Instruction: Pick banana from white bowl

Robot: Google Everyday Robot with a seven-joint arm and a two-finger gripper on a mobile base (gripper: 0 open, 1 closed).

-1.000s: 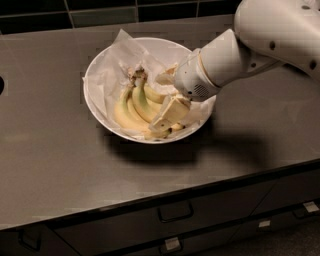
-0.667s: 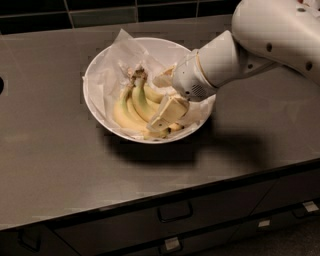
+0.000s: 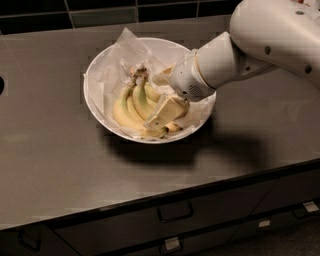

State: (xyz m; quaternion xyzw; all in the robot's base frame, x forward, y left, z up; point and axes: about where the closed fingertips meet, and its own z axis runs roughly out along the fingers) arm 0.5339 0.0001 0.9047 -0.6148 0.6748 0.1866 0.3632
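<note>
The banana (image 3: 134, 102), a bunch of yellow bananas joined at a brownish stem, lies in the white bowl (image 3: 95, 105), which is lined with crumpled white paper. The bowl stands on a dark grey counter. My gripper (image 3: 162, 96) reaches down into the bowl from the right and sits at the right end of the bunch, partly covering it. The white arm (image 3: 260, 45) comes in from the upper right.
The counter's front edge (image 3: 165, 197) runs below the bowl, with drawers and handles under it. A dark tiled wall (image 3: 100, 12) stands behind the counter. A dark round opening (image 3: 1, 85) shows at the left edge.
The gripper has moved slightly to the left on the bunch. The banana and bowl have not moved.
</note>
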